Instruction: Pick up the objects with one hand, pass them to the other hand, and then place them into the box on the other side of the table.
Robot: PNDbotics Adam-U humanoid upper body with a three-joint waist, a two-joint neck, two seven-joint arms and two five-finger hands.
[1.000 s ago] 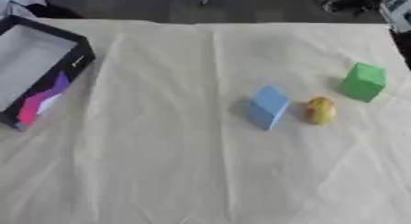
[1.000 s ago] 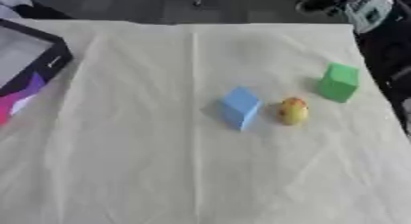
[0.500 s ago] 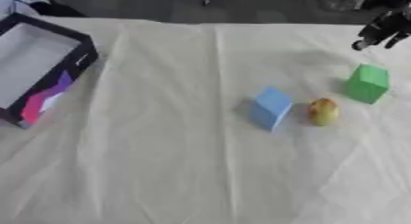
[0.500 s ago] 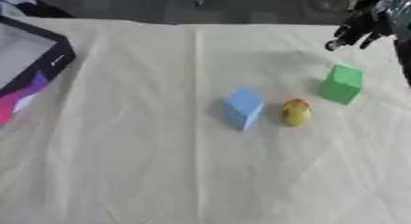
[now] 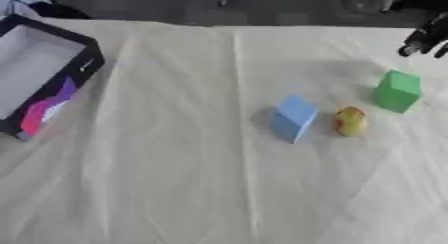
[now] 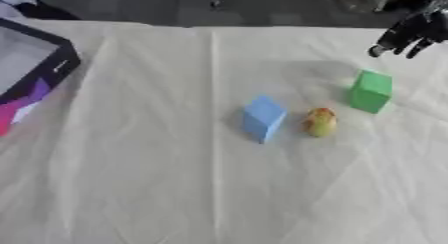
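Cream cloth-covered table [image 5: 175, 188]. Right hand [image 6: 409, 34], fingers relaxed and empty, hangs beyond the green block [image 6: 371, 91]; its wrist is cut off.

right hand [image 6: 409, 33] still in view (upper right)

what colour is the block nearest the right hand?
Green. The block sits just below the right hand; the right eye view shows it best.
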